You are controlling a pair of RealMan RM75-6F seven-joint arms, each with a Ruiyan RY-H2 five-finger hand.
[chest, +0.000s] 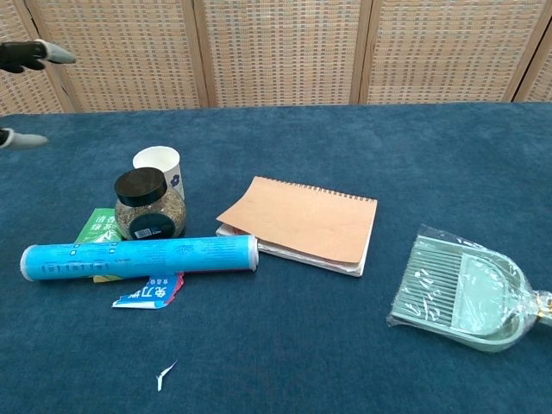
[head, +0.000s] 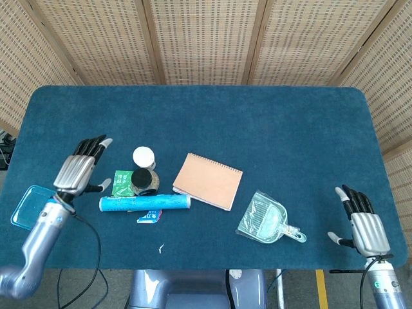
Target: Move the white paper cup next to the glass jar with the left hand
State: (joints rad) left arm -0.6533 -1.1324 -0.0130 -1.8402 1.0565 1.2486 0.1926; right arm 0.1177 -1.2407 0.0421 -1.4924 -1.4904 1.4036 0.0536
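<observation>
The white paper cup (head: 143, 157) (chest: 159, 167) stands upright on the blue table, touching the far side of the glass jar (head: 143, 181) (chest: 148, 204) with its black lid. My left hand (head: 80, 168) hovers open well to the left of both, fingers spread, holding nothing; only its fingertips (chest: 34, 53) show at the chest view's left edge. My right hand (head: 362, 223) hovers open near the table's front right corner, far from the cup.
A blue tube (head: 144, 203) lies in front of the jar, over a green packet (head: 120, 182) and a torn wrapper (head: 149, 216). A tan notebook (head: 207, 181) lies right of the jar, a bagged dustpan (head: 268, 219) further right. A blue lid (head: 28, 205) sits at the left edge.
</observation>
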